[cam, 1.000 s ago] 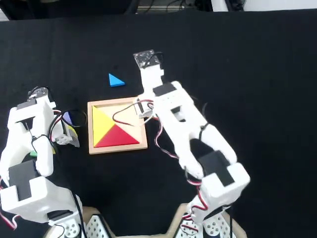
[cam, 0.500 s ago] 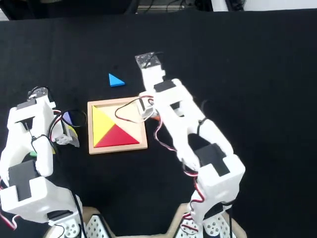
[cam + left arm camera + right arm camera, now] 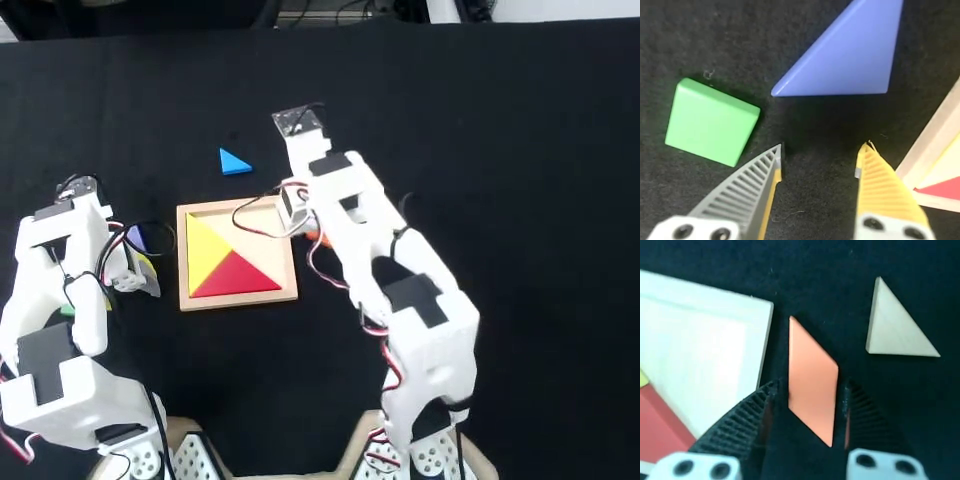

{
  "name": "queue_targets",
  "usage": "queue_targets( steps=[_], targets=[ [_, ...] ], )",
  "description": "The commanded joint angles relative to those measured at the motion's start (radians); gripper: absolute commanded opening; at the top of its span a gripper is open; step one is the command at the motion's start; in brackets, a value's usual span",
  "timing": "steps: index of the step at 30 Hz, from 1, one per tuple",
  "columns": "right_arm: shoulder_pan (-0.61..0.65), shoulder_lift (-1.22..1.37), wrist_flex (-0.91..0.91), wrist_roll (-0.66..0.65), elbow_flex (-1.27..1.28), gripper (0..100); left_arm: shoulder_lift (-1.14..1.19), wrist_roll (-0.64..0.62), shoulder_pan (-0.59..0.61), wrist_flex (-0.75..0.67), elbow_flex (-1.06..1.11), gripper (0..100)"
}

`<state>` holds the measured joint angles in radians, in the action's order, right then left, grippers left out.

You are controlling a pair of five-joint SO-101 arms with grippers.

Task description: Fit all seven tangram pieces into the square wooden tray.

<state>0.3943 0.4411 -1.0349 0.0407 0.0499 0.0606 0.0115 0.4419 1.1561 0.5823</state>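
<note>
High view: the black desk (image 3: 520,200) carries the left arm (image 3: 55,300) on one side of the square wooden tray (image 3: 238,296) and the right arm (image 3: 390,280) stretched to its opposite side. The tray holds two large triangles, the yellow triangle (image 3: 203,250) and the red triangle (image 3: 238,275), lying edge to edge over roughly half the floor, with bare wood beside them. In the left wrist view a periwinkle triangle (image 3: 850,57) and a green square (image 3: 712,121) lie on the desk just outside the tray, close together but apart. The left pincer (image 3: 821,150) rests beside them with its jaws spread and nothing between them. In the right wrist view an orange parallelogram (image 3: 812,380) lies flat on the desk just beside the tray rim, with a pale triangle (image 3: 892,330) a little farther out. The right pincer (image 3: 811,387) straddles the parallelogram, one jaw on each long side, apart and not visibly pressing on it. A small blue triangle (image 3: 235,162) sits alone on the desk beyond the tray's far edge. The step in hand looks like picking up the parallelogram, with five pieces left outside the tray. The next move probably calls for closing squarely on the thin piece, lifting it over the rim, and turning it so its slanted edges line up with the bare wood beside the two triangles.
</note>
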Motion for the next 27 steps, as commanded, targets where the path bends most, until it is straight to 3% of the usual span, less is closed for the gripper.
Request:
queue_targets(
  steps=[1, 9, 15, 22, 27],
  targets=[
    [0.003, 0.027, -0.026, -0.009, -0.101, 19.2, -0.005, -0.006, -0.010, -0.002, -0.004, 24],
    [0.003, 0.104, -0.072, -0.009, -0.188, 18.5, -0.005, -0.005, -0.010, -0.002, -0.005, 24],
    [-0.005, 0.130, -0.072, -0.009, -0.193, 0.8, -0.005, -0.005, -0.010, -0.002, -0.005, 24],
    [-0.048, 0.102, -0.109, -0.003, -0.191, 1.1, -0.005, -0.006, -0.010, -0.002, -0.005, 24],
    [-0.043, -0.102, -0.124, 0.046, -0.134, 1.1, -0.005, -0.009, -0.010, -0.002, -0.005, 24]
  ],
)
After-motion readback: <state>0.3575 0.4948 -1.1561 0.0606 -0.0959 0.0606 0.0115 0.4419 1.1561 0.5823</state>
